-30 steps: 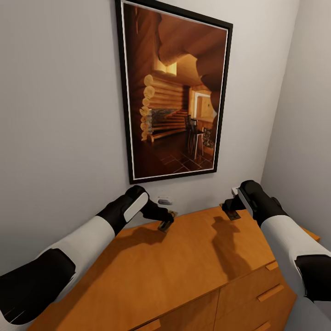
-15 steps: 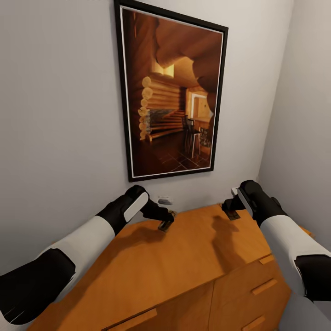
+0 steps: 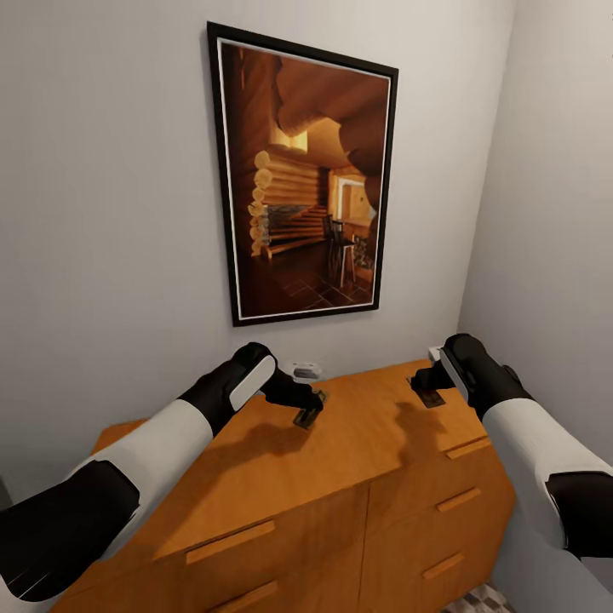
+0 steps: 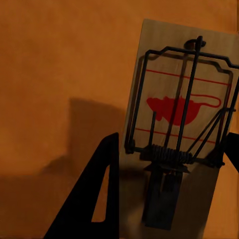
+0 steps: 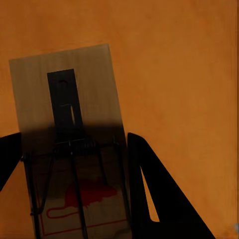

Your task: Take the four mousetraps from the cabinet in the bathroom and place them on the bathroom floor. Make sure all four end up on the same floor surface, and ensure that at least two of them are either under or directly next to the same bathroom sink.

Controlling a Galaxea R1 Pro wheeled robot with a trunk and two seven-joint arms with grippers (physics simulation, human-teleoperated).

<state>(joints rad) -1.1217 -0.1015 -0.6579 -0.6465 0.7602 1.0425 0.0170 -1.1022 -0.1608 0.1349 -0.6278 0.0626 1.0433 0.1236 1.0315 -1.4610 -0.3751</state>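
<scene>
My left gripper [image 3: 308,414] is shut on a mousetrap [image 3: 306,418], held just above the orange-brown cabinet [image 3: 281,477]. In the left wrist view that mousetrap [image 4: 179,114] is a wooden plate with dark wire and a red mark, pinched between the black fingers [image 4: 97,199] of the left gripper [image 4: 172,149]. My right gripper [image 3: 426,390] is shut on a second mousetrap [image 3: 432,398] over the cabinet's right back corner. In the right wrist view, this mousetrap [image 5: 69,129] lies between the fingers [image 5: 159,194] of the right gripper [image 5: 72,144]. A patch of bathroom floor [image 3: 477,600] shows at the lower right.
A small pale part of my left gripper shows against the back wall. A large framed picture [image 3: 302,179] hangs above the cabinet. A side wall [image 3: 553,213] closes in on the right. Drawer fronts with bar handles [image 3: 230,541] face me.
The whole view has shifted: the picture and cabinet sit further left and more of the drawer fronts and some floor show. Both grippers keep their mousetraps and their places in the picture.
</scene>
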